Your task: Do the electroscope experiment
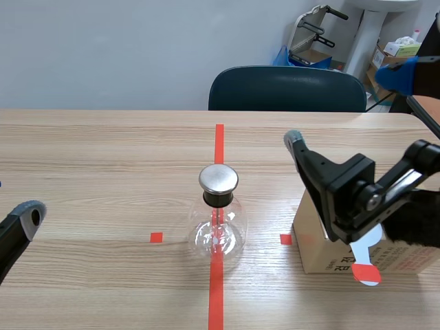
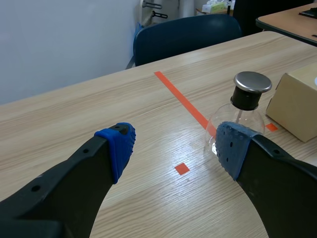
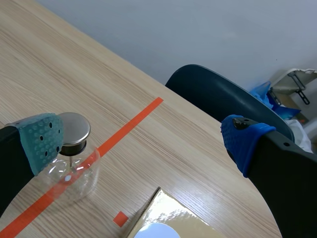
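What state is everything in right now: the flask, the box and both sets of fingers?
flask, upright, metal cap on.
box, resting flat beside the flask.
left fingers, open, empty.
right fingers, open, empty, raised over the box.

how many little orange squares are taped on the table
2. One square lies to the left of the flask. The other square lies to its right, beside the cardboard box. The box may hide more.
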Motion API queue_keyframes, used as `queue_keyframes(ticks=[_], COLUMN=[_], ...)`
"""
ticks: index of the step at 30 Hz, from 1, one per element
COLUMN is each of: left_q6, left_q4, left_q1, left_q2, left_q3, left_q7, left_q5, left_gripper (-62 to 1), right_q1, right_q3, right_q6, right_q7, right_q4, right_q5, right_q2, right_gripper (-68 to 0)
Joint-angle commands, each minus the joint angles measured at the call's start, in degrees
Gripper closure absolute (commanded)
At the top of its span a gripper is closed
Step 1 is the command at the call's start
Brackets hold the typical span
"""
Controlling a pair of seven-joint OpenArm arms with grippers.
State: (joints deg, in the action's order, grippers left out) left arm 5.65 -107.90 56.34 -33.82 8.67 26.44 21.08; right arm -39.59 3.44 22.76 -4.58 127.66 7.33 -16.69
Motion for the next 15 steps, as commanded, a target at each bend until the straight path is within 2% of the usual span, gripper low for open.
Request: queue_keyframes(ticks=[1,15], left_q6=[0.1,0.1], left_q4=[-1.0,-1.0], left_q1=[-0.3,-0.3], left_q2=[-0.2,-0.2], left_q3=[0.5,0.3], left_q7=[0.8,0.8], left_q5=[0.6,0.6], left_gripper=[-37.5,-37.5], right_q1=[-0.3,-0.3], right_q3=[-0.3,-1.7], right_q6=[-0.4,-0.4], right_q7=[-1.0,-0.7], right_q4=[-0.5,-2.8], right_q5=[0.4,0.4], right_q2=[-0.4,-0.4], right_gripper=[-67.9,-67.9])
